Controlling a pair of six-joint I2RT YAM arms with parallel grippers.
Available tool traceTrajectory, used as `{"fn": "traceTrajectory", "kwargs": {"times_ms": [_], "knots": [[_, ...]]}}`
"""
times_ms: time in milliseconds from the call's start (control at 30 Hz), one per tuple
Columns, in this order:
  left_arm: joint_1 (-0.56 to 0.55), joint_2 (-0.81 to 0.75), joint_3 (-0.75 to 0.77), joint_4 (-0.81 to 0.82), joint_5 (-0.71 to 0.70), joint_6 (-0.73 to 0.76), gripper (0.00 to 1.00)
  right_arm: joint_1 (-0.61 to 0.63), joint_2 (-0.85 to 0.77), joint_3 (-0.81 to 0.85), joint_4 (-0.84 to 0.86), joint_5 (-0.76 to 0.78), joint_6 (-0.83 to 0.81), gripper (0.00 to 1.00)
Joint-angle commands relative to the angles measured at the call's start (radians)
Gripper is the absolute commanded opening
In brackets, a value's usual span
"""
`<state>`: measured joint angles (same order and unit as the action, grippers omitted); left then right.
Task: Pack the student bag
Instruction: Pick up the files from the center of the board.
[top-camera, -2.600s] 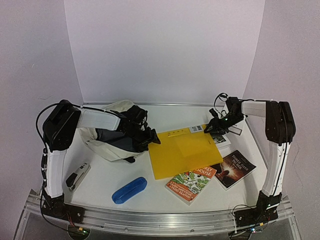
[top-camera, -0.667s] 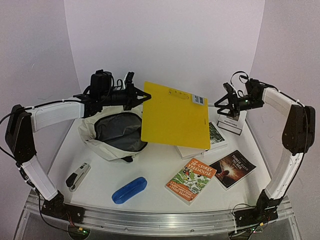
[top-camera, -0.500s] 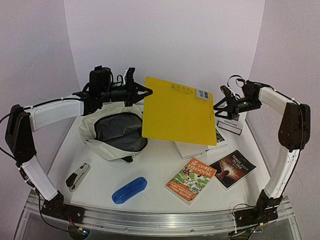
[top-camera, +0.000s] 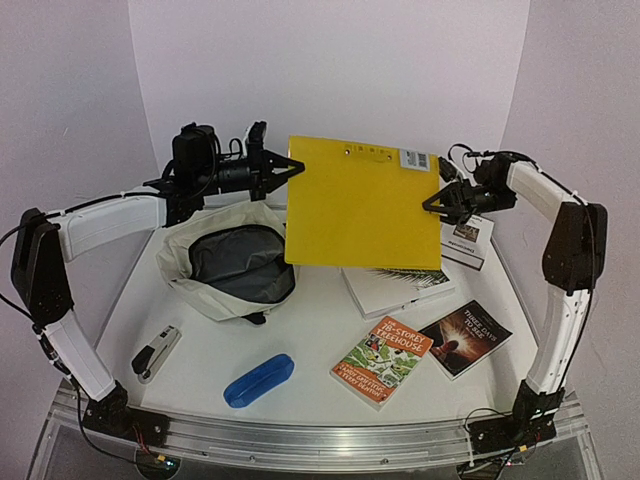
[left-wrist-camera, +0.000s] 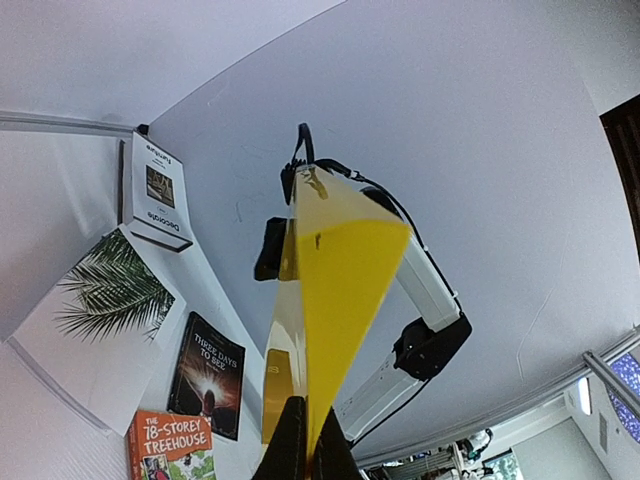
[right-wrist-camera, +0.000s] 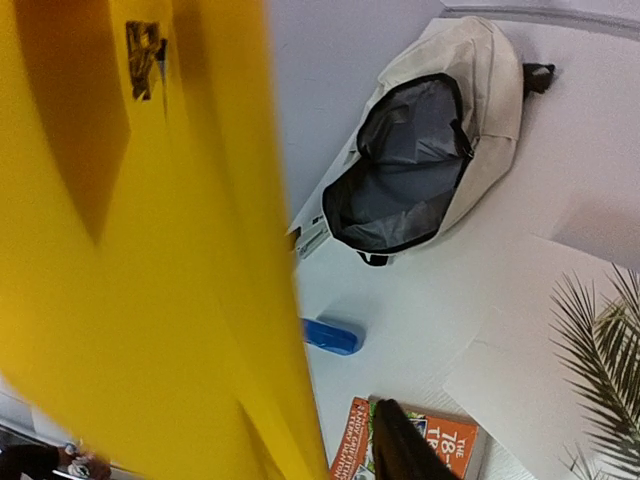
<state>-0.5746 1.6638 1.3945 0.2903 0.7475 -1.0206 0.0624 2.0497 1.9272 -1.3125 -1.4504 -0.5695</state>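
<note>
The student bag (top-camera: 230, 262) lies at the left of the table, cream fabric, its mouth unzipped wide on a dark grey lining (right-wrist-camera: 430, 150). A yellow folder (top-camera: 360, 205) hangs upright in the air to the right of the bag. My left gripper (top-camera: 285, 168) is shut on the folder's upper left edge, and its fingertips (left-wrist-camera: 290, 450) pinch the sheet (left-wrist-camera: 340, 270). My right gripper (top-camera: 437, 203) straddles the folder's right edge. In the right wrist view one dark finger (right-wrist-camera: 400, 450) stands a gap away from the sheet (right-wrist-camera: 130, 250). The other finger is hidden behind it.
Under the folder lies a white palm-leaf book (top-camera: 397, 285). An orange Treehouse book (top-camera: 382, 361) and a dark book (top-camera: 466, 336) are at the front right, and a small white booklet (top-camera: 467, 240) at the far right. A blue pencil case (top-camera: 259, 379) and a stapler (top-camera: 156, 352) lie front left.
The folder has risen off the table and swung upright. My right gripper has moved in to its right edge and its jaws have narrowed. The left gripper has closed on it.
</note>
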Motion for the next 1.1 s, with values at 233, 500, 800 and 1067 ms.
{"fn": "traceTrajectory", "kwargs": {"times_ms": [233, 500, 800, 1067], "knots": [[0.019, -0.060, 0.043, -0.167, -0.137, 0.085, 0.87, 0.057, -0.189, 0.115, -0.035, 0.115, -0.059, 0.00], [0.088, -0.240, 0.005, -0.439, -0.484, 0.192, 1.00, 0.069, -0.512, -0.141, 0.862, 0.594, 0.266, 0.00], [0.090, -0.213, 0.147, -0.774, -0.670, 0.209, 1.00, 0.331, -0.831, -0.654, 1.425, 1.095, -0.322, 0.00], [0.101, -0.234, 0.157, -0.818, -0.524, 0.283, 1.00, 0.396, -1.035, -1.108, 1.932, 1.086, -0.769, 0.00]]}}
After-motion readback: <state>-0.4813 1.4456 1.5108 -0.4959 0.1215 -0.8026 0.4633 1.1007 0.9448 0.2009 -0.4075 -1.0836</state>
